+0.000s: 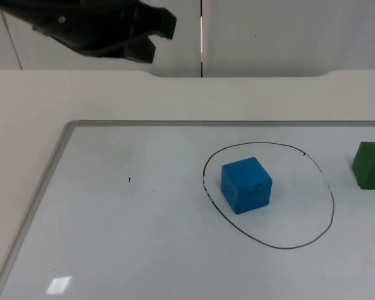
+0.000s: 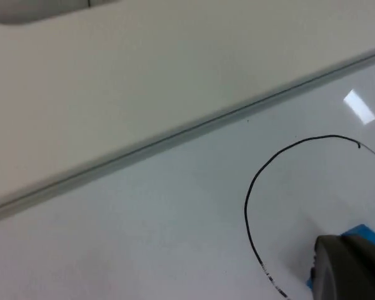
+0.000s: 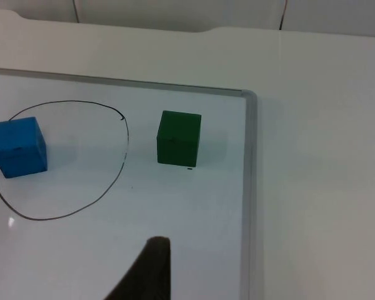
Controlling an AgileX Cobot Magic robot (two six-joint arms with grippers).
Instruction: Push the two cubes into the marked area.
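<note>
Blue cube [image 1: 246, 185] sits inside the drawn ring [image 1: 330, 194], near its left edge. Green cube [image 1: 372, 165] stands outside, just right of it, on the whiteboard [image 1: 112, 250]. Left gripper [image 1: 151, 34] hangs high at far left, jaws shut, holding nothing; right gripper's jaw state: cannot tell

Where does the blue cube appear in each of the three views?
Top view: the blue cube sits inside the drawn ring, near its left side.
Left wrist view: a corner of it peeks out from behind the black fingertip.
Right wrist view: it lies inside the ring.
Shared landmark: the ring.
</note>
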